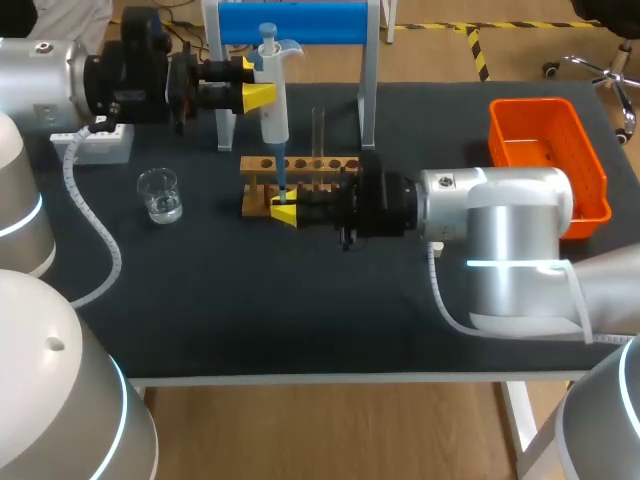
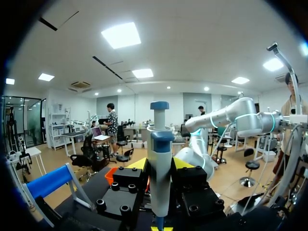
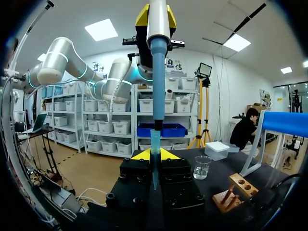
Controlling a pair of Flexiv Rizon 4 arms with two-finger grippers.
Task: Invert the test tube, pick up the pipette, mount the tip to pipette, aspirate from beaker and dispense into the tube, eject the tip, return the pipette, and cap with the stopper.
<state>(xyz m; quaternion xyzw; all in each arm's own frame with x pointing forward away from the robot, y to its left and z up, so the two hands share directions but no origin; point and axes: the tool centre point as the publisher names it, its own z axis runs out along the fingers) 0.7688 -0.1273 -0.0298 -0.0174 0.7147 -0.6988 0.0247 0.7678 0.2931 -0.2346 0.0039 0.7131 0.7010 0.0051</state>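
Two grippers are engaged on one assembly. Right gripper (image 1: 283,212), nearest, is clamped on the blue tip (image 1: 281,183) at the lower end of the pipette (image 1: 273,110), at 6 o'clock of the rack (image 1: 312,163). Beaker (image 1: 160,195) stands at 9 o'clock of the rack, apart from it. Tube (image 1: 318,130) is upright in the rack. Pipette is vertical, with the left gripper (image 1: 262,97) clamped on its body. Stand (image 1: 290,22) is at 12 o'clock and basket (image 1: 545,150) at 3 o'clock.
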